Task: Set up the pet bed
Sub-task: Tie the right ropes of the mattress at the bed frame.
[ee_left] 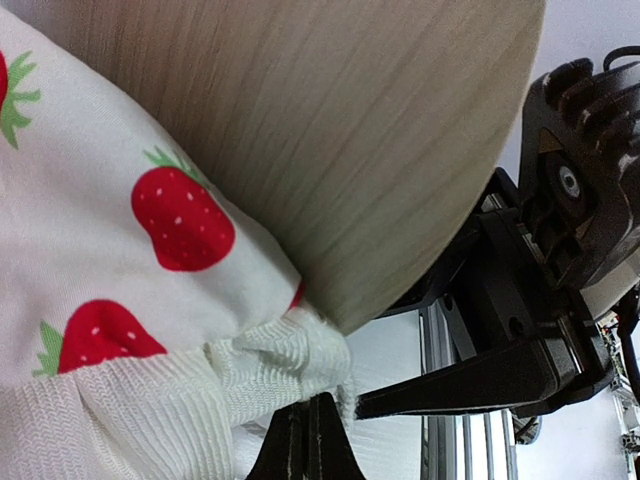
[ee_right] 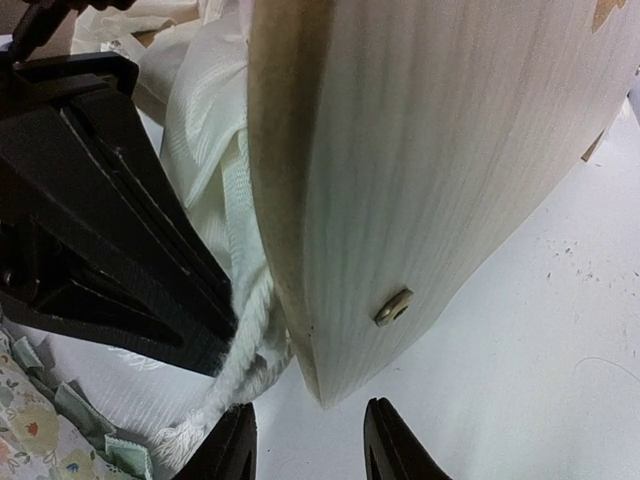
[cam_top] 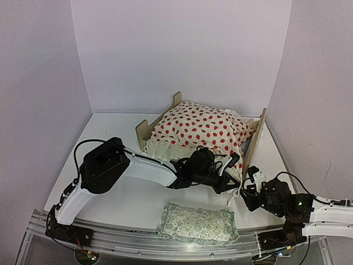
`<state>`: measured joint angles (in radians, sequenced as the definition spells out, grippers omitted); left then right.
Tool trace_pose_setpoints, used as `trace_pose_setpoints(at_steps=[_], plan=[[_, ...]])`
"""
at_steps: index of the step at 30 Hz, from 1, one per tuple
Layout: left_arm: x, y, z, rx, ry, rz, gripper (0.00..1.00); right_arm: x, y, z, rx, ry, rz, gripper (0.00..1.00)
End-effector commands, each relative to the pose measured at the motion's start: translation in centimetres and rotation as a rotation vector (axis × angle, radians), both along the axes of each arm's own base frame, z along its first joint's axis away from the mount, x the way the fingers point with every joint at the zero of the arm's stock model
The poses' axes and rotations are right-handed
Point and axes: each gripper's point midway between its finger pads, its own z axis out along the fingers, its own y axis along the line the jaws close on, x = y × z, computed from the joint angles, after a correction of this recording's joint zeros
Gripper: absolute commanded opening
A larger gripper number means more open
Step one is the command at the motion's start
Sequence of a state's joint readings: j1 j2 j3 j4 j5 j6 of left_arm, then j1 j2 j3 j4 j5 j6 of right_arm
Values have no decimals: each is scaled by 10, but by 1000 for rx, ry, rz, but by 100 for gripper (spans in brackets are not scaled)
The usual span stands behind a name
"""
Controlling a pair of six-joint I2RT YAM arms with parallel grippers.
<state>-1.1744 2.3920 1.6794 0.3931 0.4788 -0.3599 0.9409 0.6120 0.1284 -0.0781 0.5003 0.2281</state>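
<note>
Standing toward the far side of the white table (cam_top: 121,204), slightly right of centre, is the small light-wood pet bed (cam_top: 142,134), its low footboard at the left and its arched headboard (ee_right: 420,180) upright at the right. The headboard is smooth, pale, fine-grained timber with a rounded edge and a small metal fitting near its lower corner. A plump cream cushion printed with red strawberries (cam_top: 198,130) fills the frame, and its ribbed white frill spills over the near side rail. The left gripper (ee_left: 307,415) lies at the bed's near right corner with its black fingers pressed flat together. The frill's edge touches their tips, but it cannot be told whether any cloth is pinched. The right gripper (ee_right: 310,445) sits just near of the headboard's lower corner, released, with its two dark fingertips apart and the wooden corner just beyond the gap, untouched. A twisted white cord (ee_right: 240,350) hangs beside its left finger. A small rectangular green floral pillow with a frilled border (cam_top: 197,223) lies flat at the near edge, apart from the bed and against the aluminium rail (cam_top: 138,240).
</note>
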Motion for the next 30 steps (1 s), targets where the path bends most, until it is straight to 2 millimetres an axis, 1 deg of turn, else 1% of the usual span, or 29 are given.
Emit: trace_pose_setpoints(at_steps=[1, 10, 15, 17, 30], plan=[[2, -5, 20, -50, -18, -12, 0, 4, 9, 15, 40, -15, 11, 38], [1, -5, 20, -55, -9, -19, 0, 6, 17, 24, 78, -28, 24, 37], [0, -6, 21, -60, -5, -26, 0, 7, 22, 22, 69, -9, 35, 37], [0, -5, 23, -62, -5, -26, 0, 9, 25, 27, 88, -23, 34, 37], [-3, -2, 23, -64, -3, -29, 0, 13, 30, 36, 108, -38, 37, 37]])
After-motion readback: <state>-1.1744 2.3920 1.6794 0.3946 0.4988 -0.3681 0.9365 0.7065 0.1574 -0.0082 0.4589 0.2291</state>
